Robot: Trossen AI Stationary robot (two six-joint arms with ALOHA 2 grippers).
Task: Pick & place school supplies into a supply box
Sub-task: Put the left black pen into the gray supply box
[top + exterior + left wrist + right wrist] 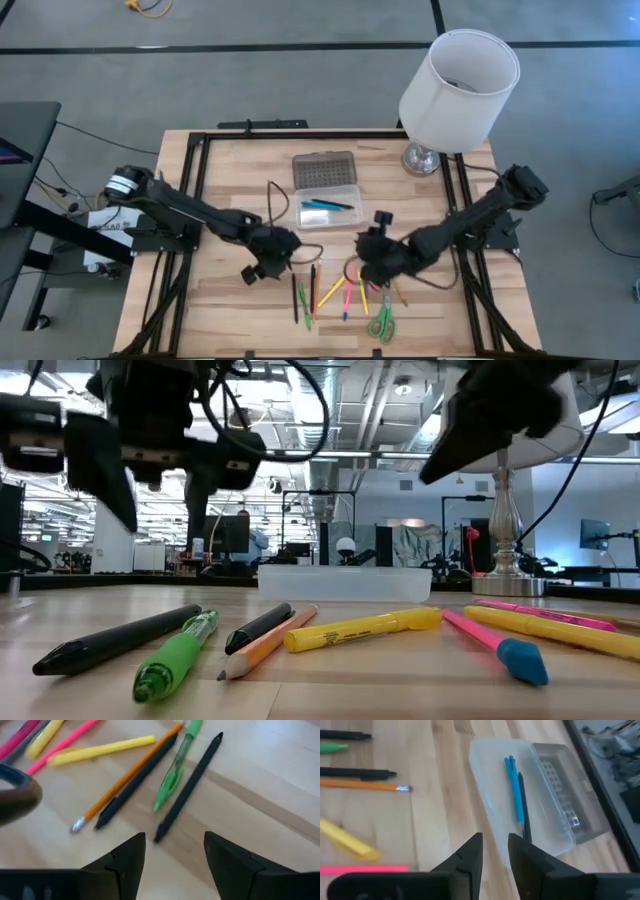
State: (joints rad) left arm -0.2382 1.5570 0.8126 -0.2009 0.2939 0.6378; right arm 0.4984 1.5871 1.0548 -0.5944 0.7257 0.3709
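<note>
Clear plastic supply box lies open at mid-table with a blue pen and a dark pen already in it; the loose supplies lie nearer the table's front edge.

Nearest the left gripper is a black pen, its tip pointing into the gap between the gripper's part-open, empty fingers and its long axis running away from them; beside it lie a green pen, another dark pen and an orange pencil. The right gripper, fingers only narrowly parted and holding nothing, hovers between the box and the pink and yellow markers, with green-handled scissors beyond. A white lamp stands at the far right corner, clear of the likely path.
</note>
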